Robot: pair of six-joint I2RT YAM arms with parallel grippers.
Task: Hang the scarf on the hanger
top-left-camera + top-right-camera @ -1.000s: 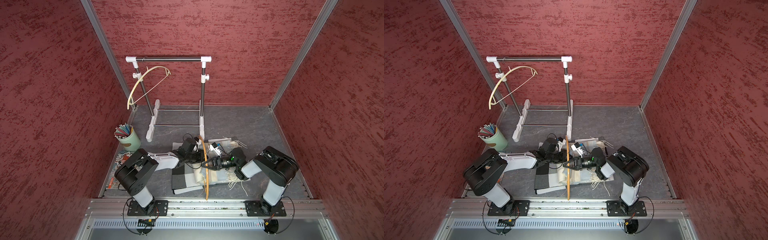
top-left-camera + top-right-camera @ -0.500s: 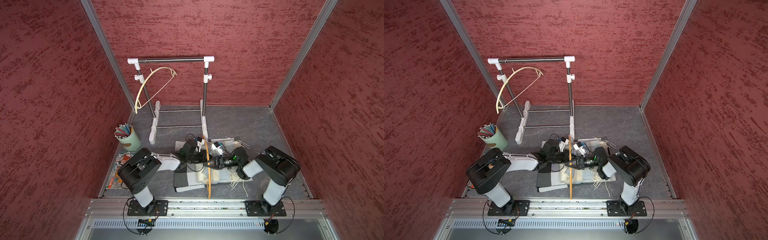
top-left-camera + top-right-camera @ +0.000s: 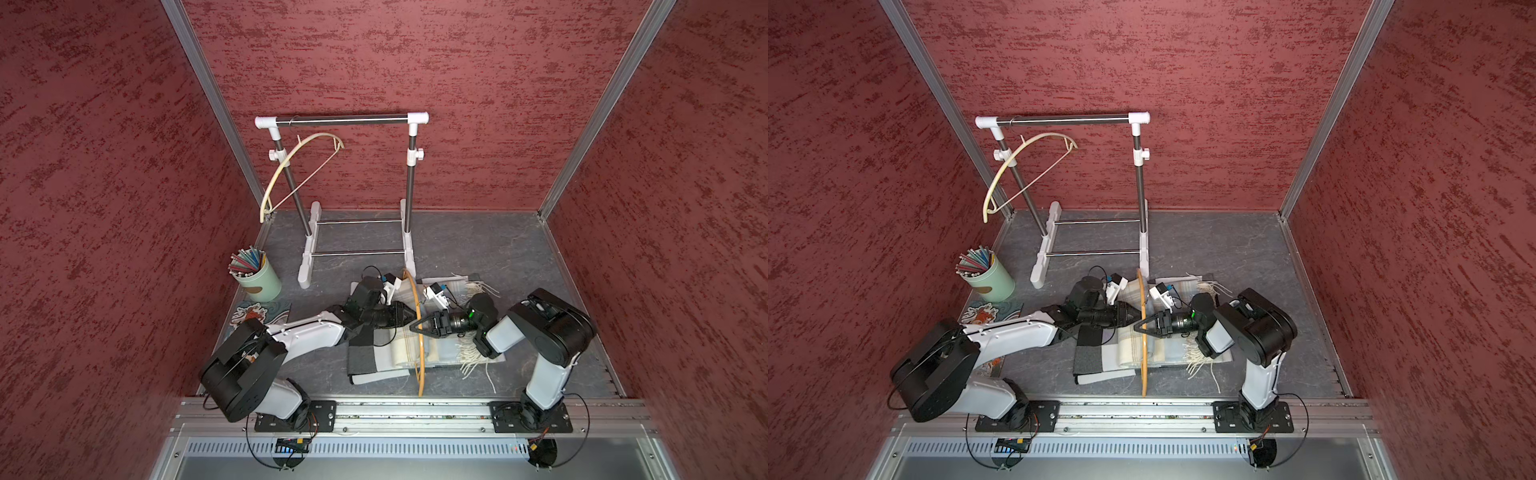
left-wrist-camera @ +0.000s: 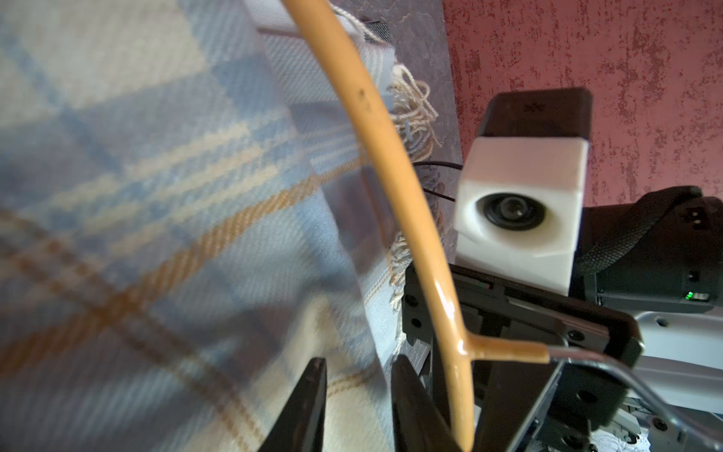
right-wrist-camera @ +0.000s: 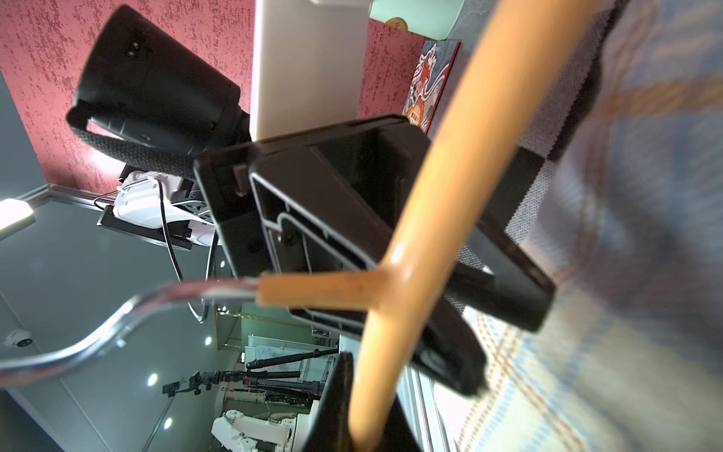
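Observation:
The plaid scarf (image 3: 395,355) (image 3: 1121,353) lies folded on the grey floor, with fringe toward the right arm. An orange hanger (image 3: 420,361) (image 3: 1144,365) stands on edge across it, with cloth on both sides. My right gripper (image 3: 415,328) (image 3: 1139,327) is shut on the hanger's bar (image 5: 450,188) beside its hook stem, as the right wrist view (image 5: 367,391) shows. My left gripper (image 3: 409,318) (image 3: 1133,318) faces it from the other side of the hanger. In the left wrist view its jaws (image 4: 358,364) stand slightly apart over the scarf (image 4: 156,195), close to the hanger (image 4: 391,164).
A white-and-steel clothes rack (image 3: 340,121) stands at the back, with a cream hanger (image 3: 291,166) on its left end. A green cup of pencils (image 3: 257,278) and a picture card (image 3: 253,313) sit at the left edge. Red walls enclose three sides.
My left gripper's jaws have parted from shut. The cream hanger on the rack has swung a little. The right gripper keeps its hold on the orange hanger.

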